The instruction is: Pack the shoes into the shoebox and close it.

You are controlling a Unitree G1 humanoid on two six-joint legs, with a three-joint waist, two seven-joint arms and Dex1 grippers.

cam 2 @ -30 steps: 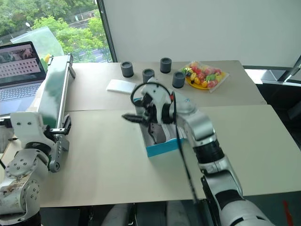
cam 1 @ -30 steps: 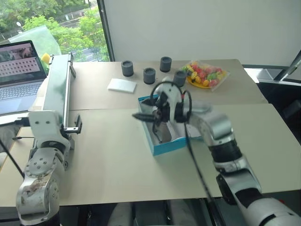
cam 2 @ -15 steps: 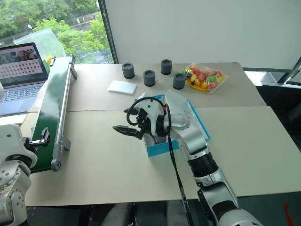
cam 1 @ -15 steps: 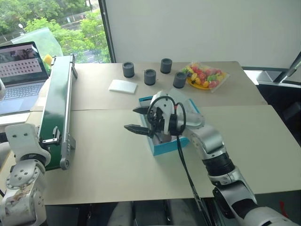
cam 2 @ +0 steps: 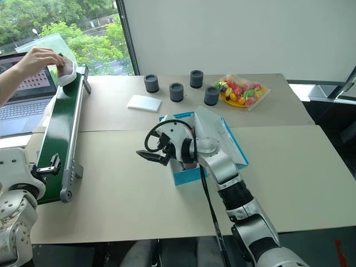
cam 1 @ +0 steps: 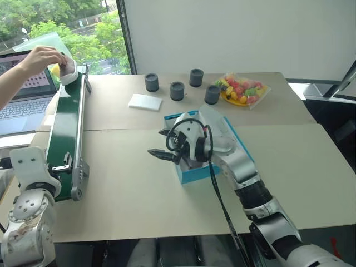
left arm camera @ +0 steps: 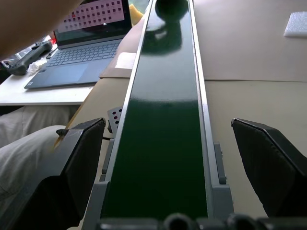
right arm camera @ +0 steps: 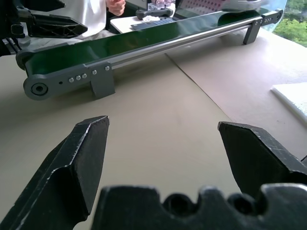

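At the far left end of the green conveyor (cam 2: 62,139), a person's hand (cam 2: 38,58) is just setting down a shoe (cam 2: 66,70) (left gripper (left arm camera: 168,163) spread at its near end), while the right gripper (cam 1: 164,144), jaws spread and empty, has left the open shoebox (cam 1: 197,169), so another pickup looks imminent

Open blue shoebox (cam 1: 196,171) – shoe (cam 2: 187,161) perhaps inside

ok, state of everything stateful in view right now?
shoebox: lid open, on the table.
shoe: in a person's hand at the far end of the conveyor belt.
laptop: open, screen on.
left gripper: open, empty.
right gripper: open, empty, beside the shoebox.
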